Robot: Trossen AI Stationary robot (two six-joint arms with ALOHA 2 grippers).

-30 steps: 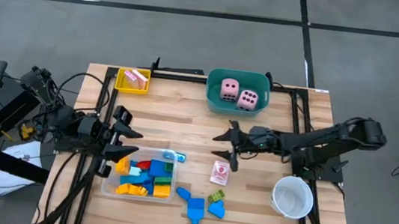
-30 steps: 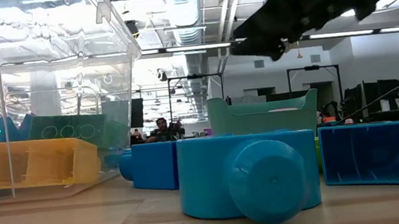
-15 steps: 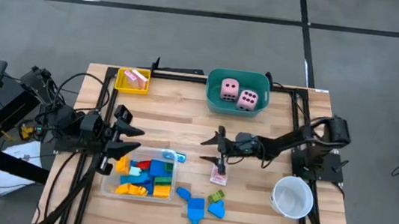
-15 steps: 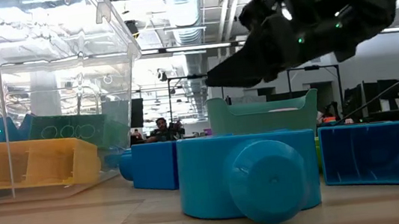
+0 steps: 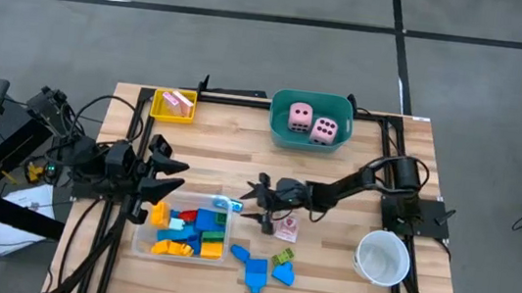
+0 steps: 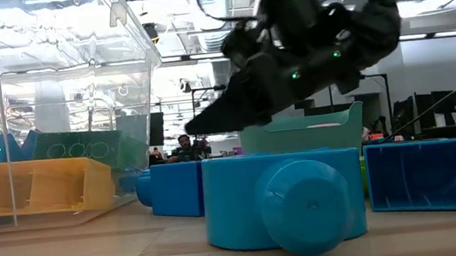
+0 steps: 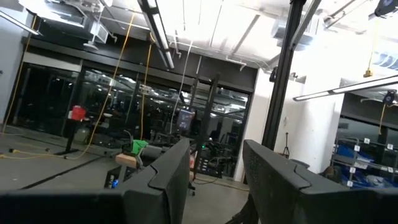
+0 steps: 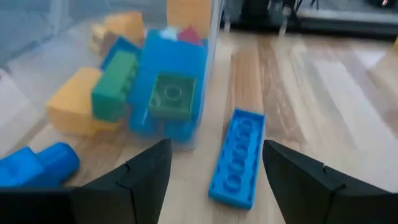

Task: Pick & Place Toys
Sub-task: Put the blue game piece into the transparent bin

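Observation:
My right gripper [image 5: 246,204] stands open low over the table's middle. Its fingers [image 8: 140,177] are still above and short of a flat blue brick [image 8: 237,155] without touching it. The brick [image 5: 228,203] lies flat on the wood beside the clear tray [image 5: 140,241], which holds several coloured blocks [image 5: 190,229]. A pink-white card [image 5: 287,230] lies just near of the gripper. Blue blocks [image 5: 252,266] and a green one [image 5: 283,257] lie near the front edge. My left gripper [image 5: 176,178] hangs open above the tray's left end and points up into the room [image 7: 214,174].
The teal tub [image 5: 282,134] with two pink dice [image 5: 311,123] stands at the far edge, and the yellow tray [image 5: 159,107] is at the far left. A white cup [image 5: 382,257] stands at the near right. Large blue blocks [image 6: 284,203] fill the low view's foreground.
My right gripper has gone down and toward the table's left edge, from beside the tub's near side toward the flat blue brick. It has stayed open. My left gripper has turned a little in place.

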